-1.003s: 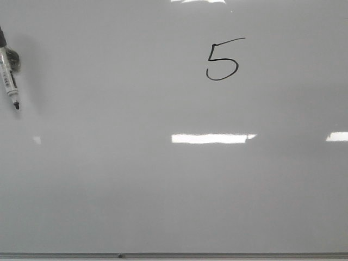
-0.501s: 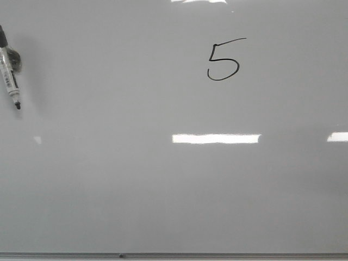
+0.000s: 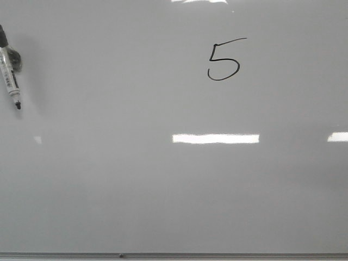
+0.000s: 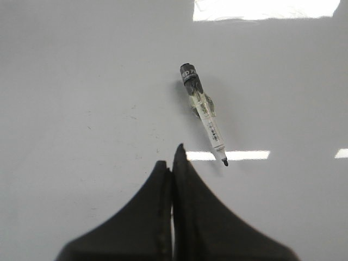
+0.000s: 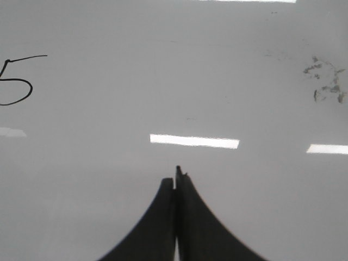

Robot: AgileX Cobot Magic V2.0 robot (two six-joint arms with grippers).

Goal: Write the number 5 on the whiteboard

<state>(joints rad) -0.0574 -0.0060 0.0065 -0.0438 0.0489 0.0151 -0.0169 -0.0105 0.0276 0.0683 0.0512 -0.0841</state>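
No containers here, just the whiteboard (image 3: pixel 163 190) filling my front view, its thin grey edge along the bottom. The 5 (image 3: pixel 223 60) sits up and right of centre in black line, slanted top stroke, round belly. My right wrist view catches only part of the 5 (image 5: pixel 16 81), cut by the picture's border. The marker (image 3: pixel 11 76) lies on the board at the far left of the front view, uncapped, tip toward the lower edge, well apart from the 5.

My left end effector (image 4: pixel 173 157) is pressed tight, fingers touching, nothing between them; the marker (image 4: pixel 204 114) lies free just beyond its tips, apart from them. My right end effector (image 5: pixel 175 176) is pressed together too, holding nothing. Faint grey smudges (image 5: pixel 326 81) mark the board in that view.

Against a second ago: marker and 5 sit just about where they were, a hair to the right in the front view. The bright reflection (image 3: pixel 216 138) below the 5 has a clean square right end now, where it was ragged before.
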